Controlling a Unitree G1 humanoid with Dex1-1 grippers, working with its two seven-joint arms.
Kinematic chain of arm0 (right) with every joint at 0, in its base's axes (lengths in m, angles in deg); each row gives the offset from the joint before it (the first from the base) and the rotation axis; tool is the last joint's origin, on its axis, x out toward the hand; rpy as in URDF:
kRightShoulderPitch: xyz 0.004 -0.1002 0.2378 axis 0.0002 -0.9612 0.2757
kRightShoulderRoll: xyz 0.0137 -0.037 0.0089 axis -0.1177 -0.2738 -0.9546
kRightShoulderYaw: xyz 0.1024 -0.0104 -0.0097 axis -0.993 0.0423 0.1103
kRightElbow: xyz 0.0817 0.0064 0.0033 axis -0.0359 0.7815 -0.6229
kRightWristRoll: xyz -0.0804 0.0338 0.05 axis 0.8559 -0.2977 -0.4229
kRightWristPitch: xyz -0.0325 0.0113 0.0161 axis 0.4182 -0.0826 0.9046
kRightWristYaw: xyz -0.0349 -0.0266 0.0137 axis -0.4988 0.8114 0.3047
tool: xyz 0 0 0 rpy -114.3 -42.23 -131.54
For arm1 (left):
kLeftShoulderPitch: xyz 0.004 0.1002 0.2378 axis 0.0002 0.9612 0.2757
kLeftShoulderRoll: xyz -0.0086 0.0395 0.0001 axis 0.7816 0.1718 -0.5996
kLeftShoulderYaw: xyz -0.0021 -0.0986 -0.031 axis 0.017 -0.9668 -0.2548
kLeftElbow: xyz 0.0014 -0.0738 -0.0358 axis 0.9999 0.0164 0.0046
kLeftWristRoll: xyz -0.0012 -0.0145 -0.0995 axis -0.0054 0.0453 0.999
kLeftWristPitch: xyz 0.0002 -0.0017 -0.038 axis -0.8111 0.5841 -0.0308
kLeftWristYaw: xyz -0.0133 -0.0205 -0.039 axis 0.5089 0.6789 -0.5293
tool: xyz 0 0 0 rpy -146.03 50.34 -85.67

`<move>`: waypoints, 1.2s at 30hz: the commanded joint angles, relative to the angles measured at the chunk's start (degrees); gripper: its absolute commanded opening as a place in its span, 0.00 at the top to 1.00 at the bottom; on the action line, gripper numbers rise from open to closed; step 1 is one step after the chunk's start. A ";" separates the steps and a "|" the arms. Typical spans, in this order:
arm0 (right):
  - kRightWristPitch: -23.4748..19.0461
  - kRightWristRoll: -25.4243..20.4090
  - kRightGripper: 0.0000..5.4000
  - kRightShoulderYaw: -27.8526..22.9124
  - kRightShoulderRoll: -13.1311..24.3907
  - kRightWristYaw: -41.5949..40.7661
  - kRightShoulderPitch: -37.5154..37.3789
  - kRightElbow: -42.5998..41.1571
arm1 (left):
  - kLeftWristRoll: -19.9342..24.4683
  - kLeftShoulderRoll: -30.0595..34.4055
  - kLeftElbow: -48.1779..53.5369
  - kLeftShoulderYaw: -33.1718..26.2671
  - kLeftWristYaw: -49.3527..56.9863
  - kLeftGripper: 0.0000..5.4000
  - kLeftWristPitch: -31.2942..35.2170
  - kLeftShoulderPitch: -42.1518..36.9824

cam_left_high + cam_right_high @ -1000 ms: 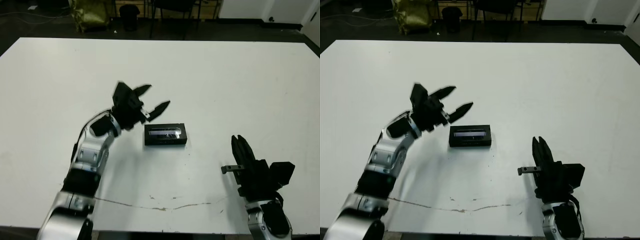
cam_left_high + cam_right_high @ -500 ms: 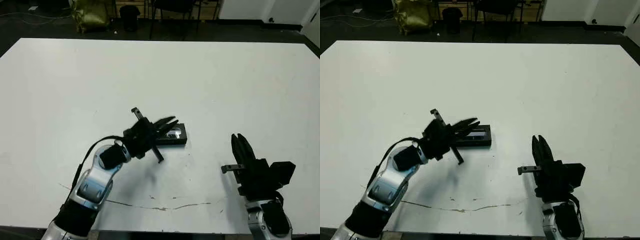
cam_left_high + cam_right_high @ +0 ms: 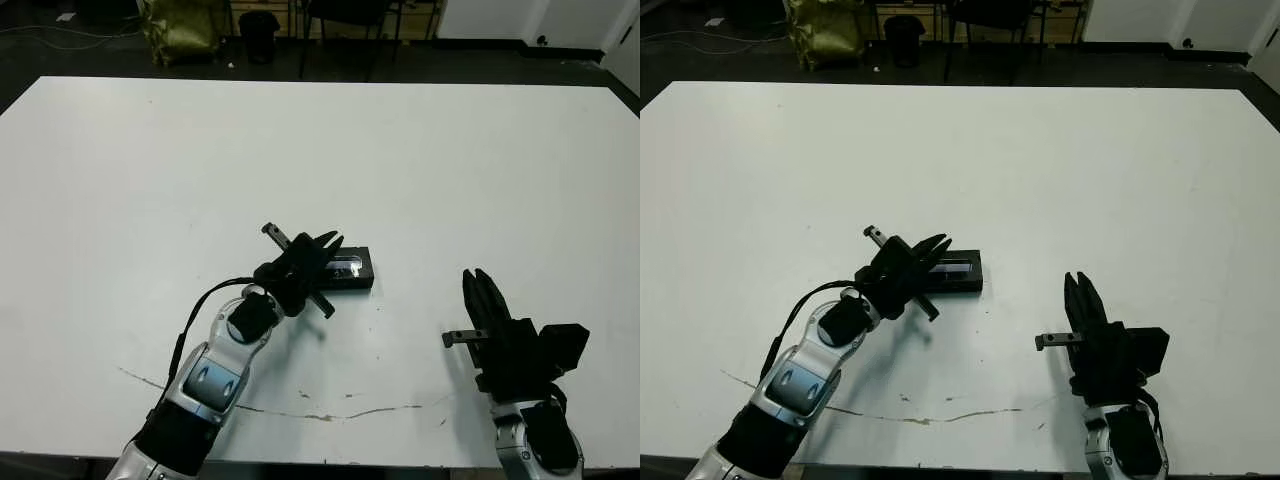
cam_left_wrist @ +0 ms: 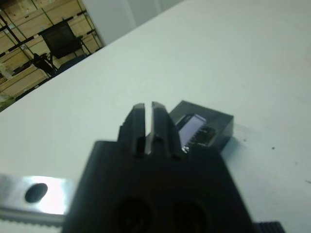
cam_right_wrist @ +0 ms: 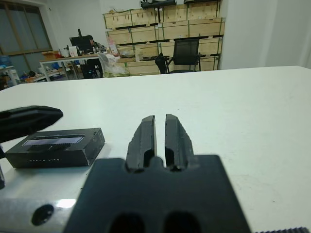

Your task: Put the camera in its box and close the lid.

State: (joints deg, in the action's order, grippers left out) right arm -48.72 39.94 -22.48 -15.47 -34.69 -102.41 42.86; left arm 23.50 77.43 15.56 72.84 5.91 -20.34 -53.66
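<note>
**Clerk:** Item one, the table [image 3: 480, 150]?

**Keeper:** White, with a thin dark crack line [image 3: 330, 413] running along its near edge. Dark floor and chairs lay beyond the far edge.

**Clerk:** Item two, the box [image 5: 53, 147]?

**Keeper:** Black, rectangular, stood flat a little nearer the near edge than the table's middle, long side across. The lid [image 3: 348, 265] sat on top of it, its glossy strip catching light. Box read as closed.

**Clerk:** The camera?

**Keeper:** Not seen anywhere on the table; whether it lay inside the box could not be told.

**Clerk:** Item three, left gripper [image 3: 322, 246]?

**Keeper:** Reached in from the near-left, low over the box's left end. In the wrist view its two fingers [image 4: 136, 121] lay pressed together with only a hairline slit between them, holding nothing. Whether the tips touched the lid could not be told.

**Clerk:** Item four, right gripper [image 3: 1078, 290]?

**Keeper:** Stood by the near edge, to the right of the box and well apart from it, pointing toward the far edge. Fingers [image 5: 145, 135] drawn together, nothing between them.
</note>
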 commanded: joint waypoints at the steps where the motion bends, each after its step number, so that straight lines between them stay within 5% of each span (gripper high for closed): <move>1: -2.32 0.92 1.00 0.05 0.52 0.93 -1.21 -1.35 | -0.32 0.61 -0.85 0.72 -1.25 0.99 3.40 -0.45; 10: -0.56 -0.61 1.00 -0.29 0.10 -0.30 -0.71 0.47 | 4.64 1.71 2.63 0.62 -10.05 0.99 19.92 -2.08; 17: -2.56 0.95 1.00 0.39 -0.10 1.36 -1.51 -1.65 | 4.92 3.92 2.23 1.80 -12.17 0.99 25.55 -4.16; 29: -4.41 1.02 1.00 0.64 -0.11 2.11 -1.81 -2.67 | 7.38 4.43 -0.49 0.54 -12.61 0.99 25.29 -5.38; 36: -3.72 2.04 1.00 0.90 -0.25 2.31 -1.74 -2.45 | 13.56 1.57 8.31 -5.16 -9.40 0.99 21.66 -0.90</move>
State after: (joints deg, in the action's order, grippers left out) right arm -51.66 41.89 -21.47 -15.66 -32.86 -103.74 40.30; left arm 36.14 79.40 22.67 69.00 -4.43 2.35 -56.26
